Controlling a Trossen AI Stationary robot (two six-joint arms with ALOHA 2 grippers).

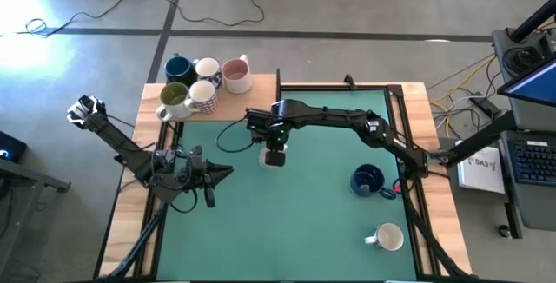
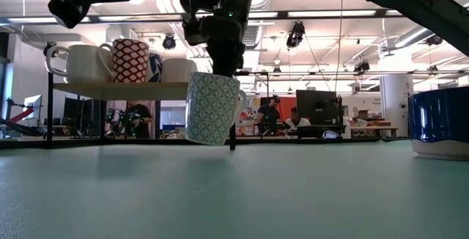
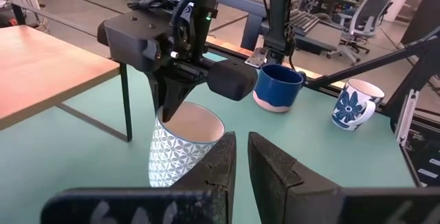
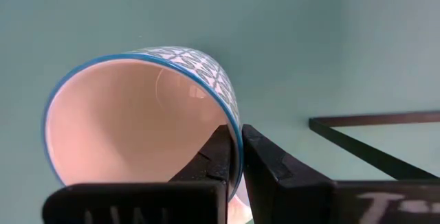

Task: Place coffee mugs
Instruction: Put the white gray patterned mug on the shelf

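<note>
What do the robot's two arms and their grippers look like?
Both arms are dark, almost black, built of slim jointed links with black cables along them. The left arm has a pale fitting at its outer end. The right gripper hangs from a boxy black housing with a small green light. The left gripper has two flat, wedge-shaped fingers with a matte, rough surface.

Green-topped table [image 1: 287, 231]: dark blue mug [image 1: 368, 180] and white mug [image 1: 387, 237] at right; five mugs [image 1: 204, 83] on far-left wooden shelf [image 1: 261, 99].
</note>
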